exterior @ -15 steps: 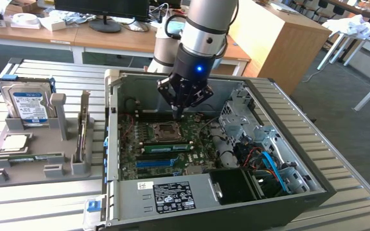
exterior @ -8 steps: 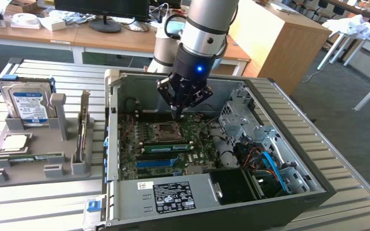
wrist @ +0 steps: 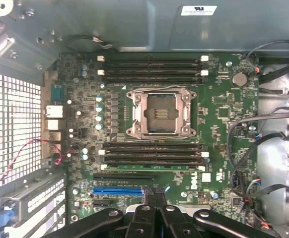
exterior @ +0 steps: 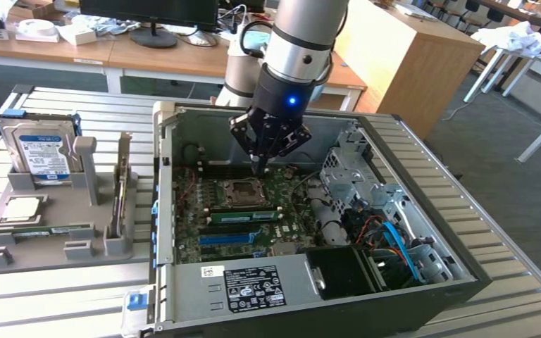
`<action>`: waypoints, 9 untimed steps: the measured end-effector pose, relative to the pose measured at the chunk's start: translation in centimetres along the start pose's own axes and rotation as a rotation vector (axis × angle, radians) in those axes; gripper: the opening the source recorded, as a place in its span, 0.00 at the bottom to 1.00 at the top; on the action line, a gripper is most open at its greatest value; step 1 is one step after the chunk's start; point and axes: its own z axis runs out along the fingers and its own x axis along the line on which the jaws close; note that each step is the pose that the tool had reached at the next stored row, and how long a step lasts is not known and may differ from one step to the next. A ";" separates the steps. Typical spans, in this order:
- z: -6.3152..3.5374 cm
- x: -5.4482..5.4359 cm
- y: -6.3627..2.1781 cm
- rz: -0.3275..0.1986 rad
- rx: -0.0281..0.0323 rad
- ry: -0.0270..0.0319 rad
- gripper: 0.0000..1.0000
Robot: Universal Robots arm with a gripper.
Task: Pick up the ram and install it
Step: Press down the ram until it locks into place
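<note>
I'm hovering the hand [exterior: 262, 169], clenched and empty, over the motherboard [wrist: 219, 114] (ram [wrist: 152, 167] looks seated already); keeping it centred and level.

The arm [exterior: 303, 35] is a thick silver-grey cylinder with a darker grey joint band below it. Under that sits a glossy black wrist housing [exterior: 284, 95] bearing a small glowing blue light. A black cable [exterior: 245, 32] loops beside the arm on the exterior view's left. The gripper [exterior: 262, 167] is black, built of angled linkage bars that narrow to slim fingers. In the wrist view the gripper [wrist: 154, 198] shows round silver pivot screws on its black links
</note>
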 end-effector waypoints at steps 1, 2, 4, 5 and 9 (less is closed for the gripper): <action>0.00 0.0 0.00 0.000 0.0000 -0.0073 0.10; 0.00 0.0 0.00 0.000 -0.0001 -0.0141 0.10; 0.01 0.0 0.00 -0.001 -0.0005 -0.0207 0.10; 0.00 0.0 0.00 -0.001 -0.0003 -0.0212 0.10; 0.00 0.0 0.00 -0.001 -0.0001 -0.0217 0.10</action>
